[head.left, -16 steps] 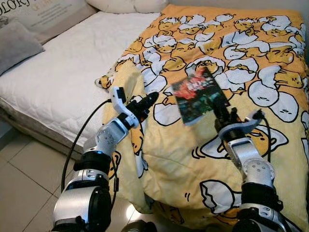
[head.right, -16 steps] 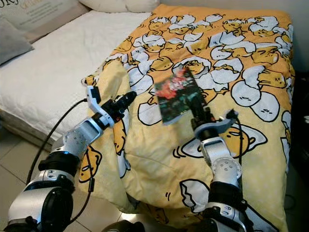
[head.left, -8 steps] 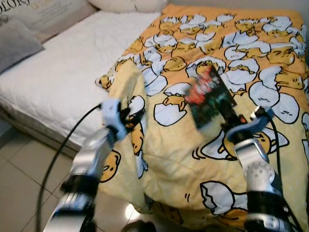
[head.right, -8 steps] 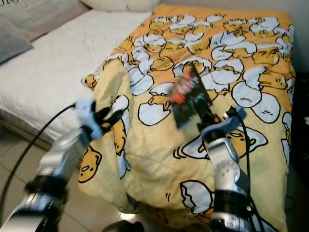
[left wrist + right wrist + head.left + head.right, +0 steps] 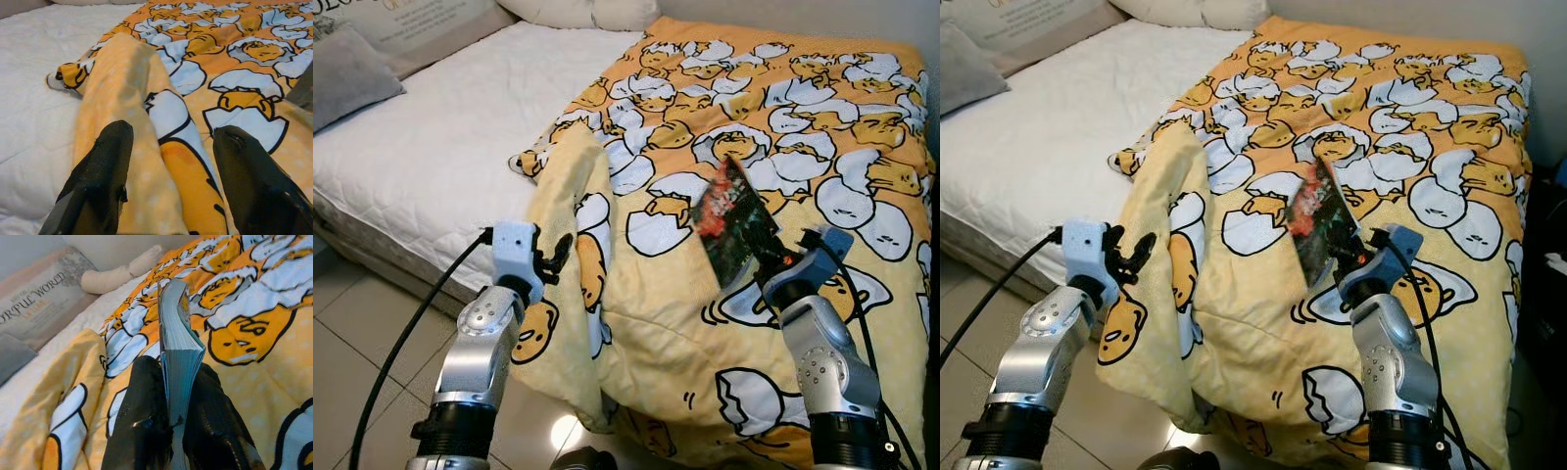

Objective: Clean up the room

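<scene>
The left pincer (image 5: pixel 553 257), at eight o'clock, hangs with fingers spread wide beside the folded edge of the yellow egg-print blanket (image 5: pixel 656 323). At four o'clock the right pincer (image 5: pixel 766 264) clamps a book (image 5: pixel 732 220), held tilted on edge above the blanket. Toward eleven o'clock lies the white mattress (image 5: pixel 440 147) with a grey pillow (image 5: pixel 352 83).

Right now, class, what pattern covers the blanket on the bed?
The blanket is yellow-orange with cartoon eggs; left eye view shows it best.
</scene>
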`<state>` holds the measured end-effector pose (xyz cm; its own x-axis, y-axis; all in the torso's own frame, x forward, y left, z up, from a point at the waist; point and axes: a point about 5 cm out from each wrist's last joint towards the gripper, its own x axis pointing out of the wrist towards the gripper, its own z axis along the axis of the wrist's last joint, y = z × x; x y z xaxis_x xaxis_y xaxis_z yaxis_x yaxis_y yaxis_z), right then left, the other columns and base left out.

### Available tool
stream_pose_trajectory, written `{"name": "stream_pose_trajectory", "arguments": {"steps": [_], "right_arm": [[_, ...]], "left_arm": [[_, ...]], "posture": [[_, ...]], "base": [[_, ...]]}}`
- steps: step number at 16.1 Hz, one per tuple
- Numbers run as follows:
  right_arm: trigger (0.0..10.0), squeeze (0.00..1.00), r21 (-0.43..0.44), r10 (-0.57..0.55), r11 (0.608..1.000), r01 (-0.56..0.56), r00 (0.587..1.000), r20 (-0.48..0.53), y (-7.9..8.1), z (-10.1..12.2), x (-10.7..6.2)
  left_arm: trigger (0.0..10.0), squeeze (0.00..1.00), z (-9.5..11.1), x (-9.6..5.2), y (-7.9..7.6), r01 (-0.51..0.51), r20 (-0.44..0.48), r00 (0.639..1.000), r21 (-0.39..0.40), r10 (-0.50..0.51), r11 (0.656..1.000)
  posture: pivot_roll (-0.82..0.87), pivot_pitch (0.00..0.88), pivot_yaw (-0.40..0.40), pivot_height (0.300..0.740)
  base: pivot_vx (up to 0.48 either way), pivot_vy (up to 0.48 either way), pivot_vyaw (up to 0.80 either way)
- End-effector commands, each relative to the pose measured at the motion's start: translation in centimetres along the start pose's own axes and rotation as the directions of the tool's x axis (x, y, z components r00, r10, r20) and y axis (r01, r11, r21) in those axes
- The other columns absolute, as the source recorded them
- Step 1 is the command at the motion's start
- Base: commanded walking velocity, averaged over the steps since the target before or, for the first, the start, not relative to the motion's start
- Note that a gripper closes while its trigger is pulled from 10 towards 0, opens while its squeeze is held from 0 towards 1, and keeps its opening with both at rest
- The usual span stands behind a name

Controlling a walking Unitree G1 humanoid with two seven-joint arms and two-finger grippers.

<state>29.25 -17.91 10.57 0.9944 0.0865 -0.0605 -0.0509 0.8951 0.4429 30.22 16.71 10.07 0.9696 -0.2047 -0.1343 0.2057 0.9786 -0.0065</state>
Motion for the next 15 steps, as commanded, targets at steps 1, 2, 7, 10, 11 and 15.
{"name": "stream_pose_trajectory", "arguments": {"steps": [1,2,7,10,11,15], "right_arm": [[10.0,0.0,-0.012,0.029,1.0,-0.028,0.999,0.03,0.8,0.6,0.0],[10.0,0.0,0.042,0.02,0.999,-0.022,0.999,0.04,0.7,0.4,-0.3],[10.0,0.0,0.057,0.043,0.997,-0.046,0.998,0.046,1.0,1.0,0.6],[10.0,0.0,-0.17,0.031,0.985,-0.018,0.997,0.077,1.6,1.5,1.5],[10.0,0.0,-0.166,0.053,0.985,-0.038,0.995,0.089,1.9,1.6,1.6],[10.0,0.0,-0.29,0.017,0.957,-0.022,1.0,-0.021,1.9,0.1,2.2]], "left_arm": [[10.0,0.0,0.4,-0.1,0.5,-0.022,0.005,1.0,0.012,0.022,1.0],[10.0,0.0,0.2,-0.1,0.2,-0.009,-0.008,1.0,0.031,0.009,0.999],[10.0,0.0,-0.3,-0.7,-0.3,-0.015,-0.02,1.0,0.074,0.016,0.997],[10.0,0.0,0.0,-0.4,0.1,-0.048,-0.011,0.999,0.081,0.049,0.996],[10.0,0.0,0.2,-0.3,0.0,-0.043,-0.009,0.999,0.075,0.044,0.996],[10.0,0.0,1.0,0.2,-0.5,-0.022,0.011,1.0,0.112,0.021,0.993]], "posture": [[-0.08,0.0,0.095,0.74],[-0.09,0.0,0.099,0.74],[-0.06,0.0,0.071,0.74],[-0.04,0.0,0.058,0.74],[-0.03,0.0,0.055,0.74],[-0.03,0.0,0.048,0.74]], "base": [[0.0,0.0,0.0],[0.0,0.0,0.0],[0.0,0.0,0.0],[0.0,0.0,0.0],[0.0,0.0,0.0],[0.0,0.0,0.0]]}}
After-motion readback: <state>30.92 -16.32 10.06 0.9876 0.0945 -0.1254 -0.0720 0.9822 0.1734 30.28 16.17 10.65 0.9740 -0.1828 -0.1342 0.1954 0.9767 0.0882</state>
